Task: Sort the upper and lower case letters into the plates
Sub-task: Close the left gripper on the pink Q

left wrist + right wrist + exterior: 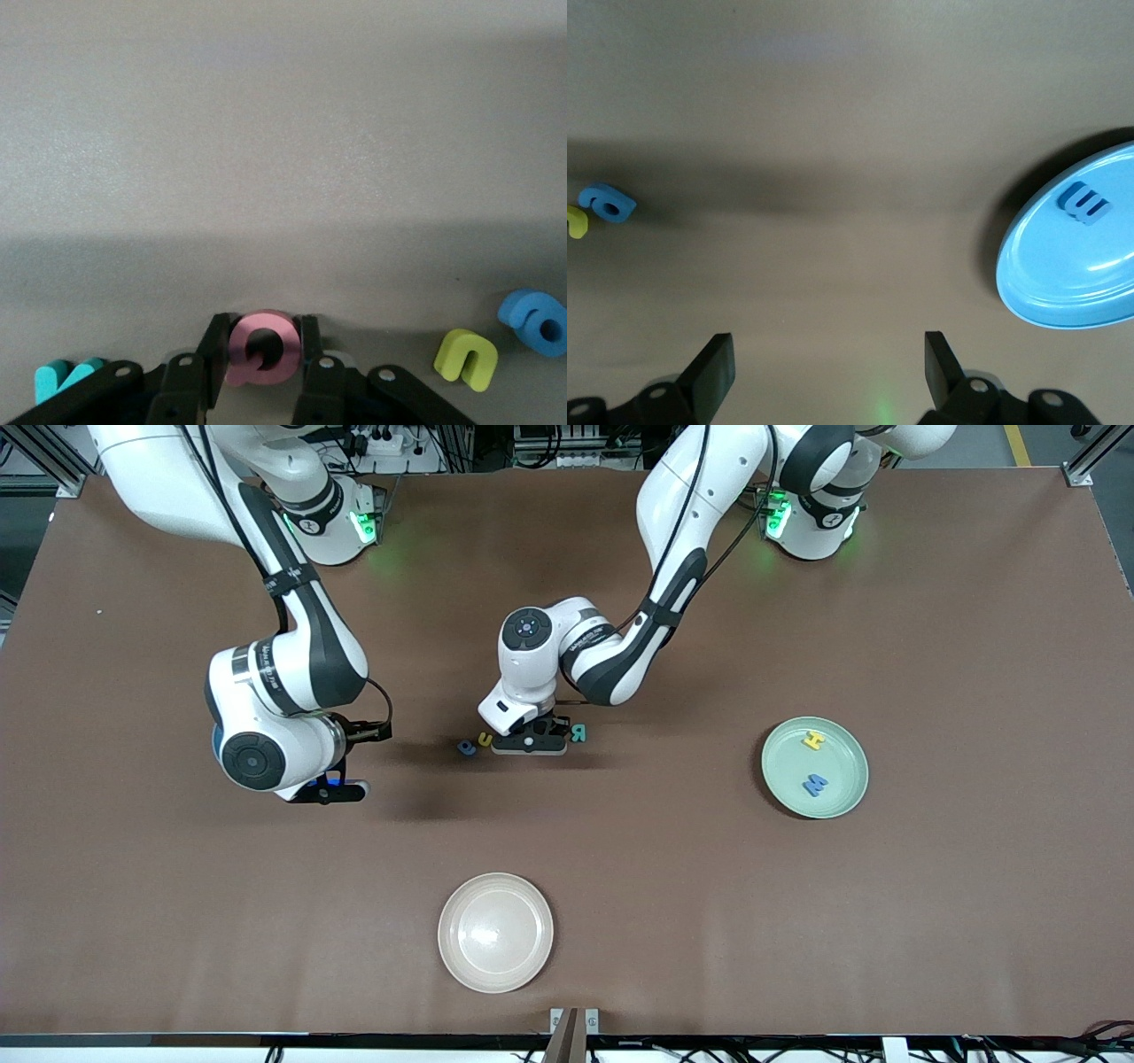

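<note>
Brown table; on it we see a mint plate bearing a yellow H and blue M. Toward the right arm's end, the left gripper pinches a pink letter beside the teal R. The right gripper hovers, jaws wide.

Cream-beige plate on brown table, near front camera edge.

Brown table, aluminium frame rails
</note>
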